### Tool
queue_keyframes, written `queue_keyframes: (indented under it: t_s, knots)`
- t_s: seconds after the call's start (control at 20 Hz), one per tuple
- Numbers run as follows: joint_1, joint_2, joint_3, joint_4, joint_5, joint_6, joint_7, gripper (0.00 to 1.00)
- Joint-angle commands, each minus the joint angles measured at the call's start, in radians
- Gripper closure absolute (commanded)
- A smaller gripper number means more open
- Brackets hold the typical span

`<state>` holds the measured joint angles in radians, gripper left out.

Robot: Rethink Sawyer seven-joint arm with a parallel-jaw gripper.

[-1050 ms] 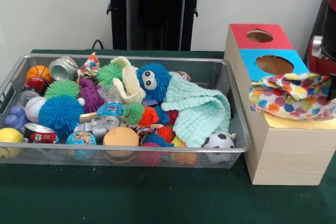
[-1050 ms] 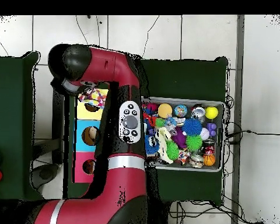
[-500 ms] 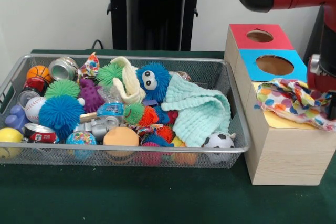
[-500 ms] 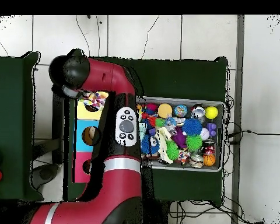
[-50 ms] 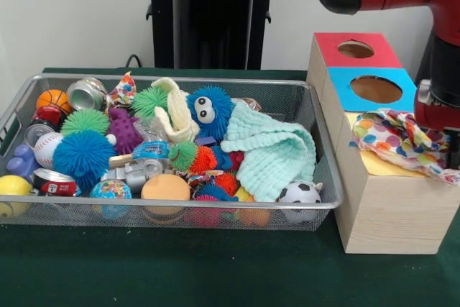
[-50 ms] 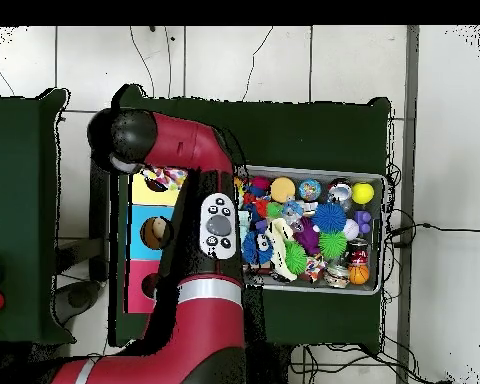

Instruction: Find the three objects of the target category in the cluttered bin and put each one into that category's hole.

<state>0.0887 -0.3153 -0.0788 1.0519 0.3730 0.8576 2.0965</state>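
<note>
- Polka-dot cloth (image 5: 399,143) lies spread on the yellow panel (image 5: 392,169) of the wooden sorting box (image 5: 381,210), its right edge trailing past the box towards the frame edge.
- Robot arm (image 5: 438,84) stands directly over the cloth's right end; the gripper's state cannot be told, as it lies at the frame edge.
- Blue panel (image 5: 374,89) and red panel (image 5: 356,49) each show an open round hole.
- Wire bin (image 5: 327,177) sits just beside the box, holding a mint cloth (image 5: 277,152), blue fuzzy toy (image 5: 210,111), soccer ball (image 5: 300,193) and mixed clutter.
- Overhead view: arm (image 6: 199,230) covers only the box's right edge.
</note>
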Motion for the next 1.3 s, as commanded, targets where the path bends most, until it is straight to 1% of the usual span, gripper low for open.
queue_keyframes:
  t_s: [0.05, 0.35, 0.55, 0.75, 0.9, 1.3]
  knots:
    - [-0.059, 0.019, 0.098, 0.21, 0.01, -0.082, 0.087, 1.0]
    - [-0.069, 0.017, 0.098, 0.211, -0.008, -0.087, 0.059, 1.0]
    - [-0.079, 0.015, 0.096, 0.211, -0.031, -0.07, 0.03, 1.0]
    - [-0.088, 0.02, 0.089, 0.193, -0.061, -0.033, -0.006, 1.0]
    - [-0.1, 0.022, 0.097, 0.193, -0.071, -0.033, -0.029, 1.0]
    - [-0.107, 0.027, 0.1, 0.187, -0.092, -0.041, -0.041, 1.0]
